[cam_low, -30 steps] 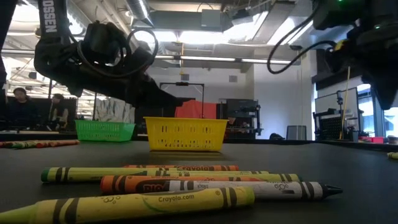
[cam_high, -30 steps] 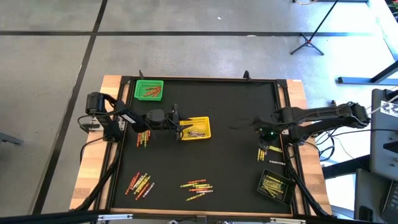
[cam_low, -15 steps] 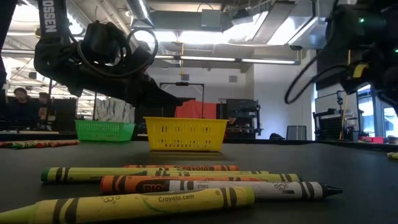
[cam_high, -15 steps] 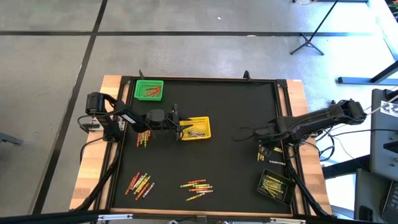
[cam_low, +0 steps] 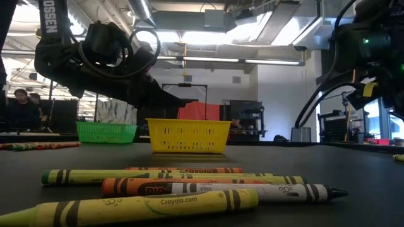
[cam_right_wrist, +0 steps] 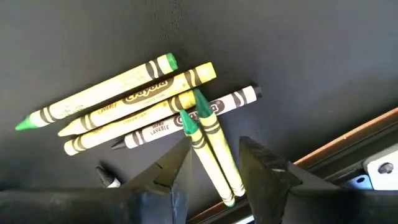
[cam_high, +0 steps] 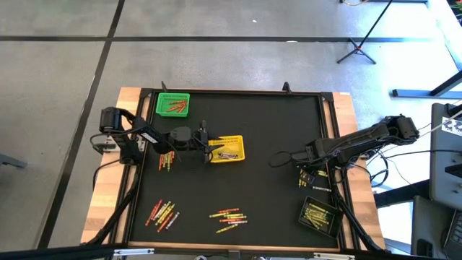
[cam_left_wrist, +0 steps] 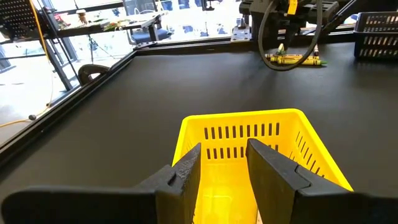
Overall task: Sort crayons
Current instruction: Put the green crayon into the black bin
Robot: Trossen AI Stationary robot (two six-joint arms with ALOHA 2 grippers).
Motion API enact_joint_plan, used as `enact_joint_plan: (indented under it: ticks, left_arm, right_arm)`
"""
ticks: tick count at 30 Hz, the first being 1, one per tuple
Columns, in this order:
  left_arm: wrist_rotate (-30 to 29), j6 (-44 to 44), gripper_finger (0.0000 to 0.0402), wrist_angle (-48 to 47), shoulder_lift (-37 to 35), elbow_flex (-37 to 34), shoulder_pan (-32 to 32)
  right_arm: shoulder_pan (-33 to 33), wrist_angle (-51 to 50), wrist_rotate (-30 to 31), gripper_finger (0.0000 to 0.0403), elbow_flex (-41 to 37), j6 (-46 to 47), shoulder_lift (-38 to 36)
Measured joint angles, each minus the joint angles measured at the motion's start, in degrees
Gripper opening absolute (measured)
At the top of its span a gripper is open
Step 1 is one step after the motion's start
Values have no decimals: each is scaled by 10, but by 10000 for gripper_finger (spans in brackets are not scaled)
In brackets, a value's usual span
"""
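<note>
Crayons lie in loose heaps on the black table: one by the right edge [cam_high: 314, 178], one at the near middle [cam_high: 228, 216], one at the near left [cam_high: 163, 213] and one under my left arm [cam_high: 167, 159]. My right gripper [cam_right_wrist: 214, 167] points down, open, just above the right heap [cam_right_wrist: 134, 102]; two yellow-green crayons [cam_right_wrist: 211, 146] run between its fingers, untouched. My left gripper [cam_left_wrist: 222, 168] stands open and nearly level above the left rim of the yellow basket [cam_high: 228, 149], which holds a few crayons.
A green basket [cam_high: 173, 105] with reddish crayons stands at the far left. A black basket [cam_high: 319, 215] with yellow crayons stands at the near right corner. The table's raised rail [cam_right_wrist: 348, 140] runs close beside the right heap. The middle of the table is bare.
My right gripper has come down toward the crayon heap by the right edge and tipped more steeply downward, staying open. The left arm and all crayons have kept still.
</note>
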Motion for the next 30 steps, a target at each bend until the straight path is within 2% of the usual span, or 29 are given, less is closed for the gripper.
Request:
enact_joint_plan:
  ticks: [9, 16, 23, 30]
  left_arm:
    - [0, 0, 115, 0, 0, 0, 0]
    - [0, 0, 115, 0, 0, 0, 0]
    - [0, 0, 115, 0, 0, 0, 0]
    - [0, -4, 115, 0, 0, 0, 0]
  right_arm:
    - [0, 2, 5, 129, 9, -1, 3]
    - [-3, -37, 50, 129, 27, -10, 3]
    - [-52, -35, 53, 110, 25, -28, 21]
    - [-84, -35, 23, 91, 25, -88, 64]
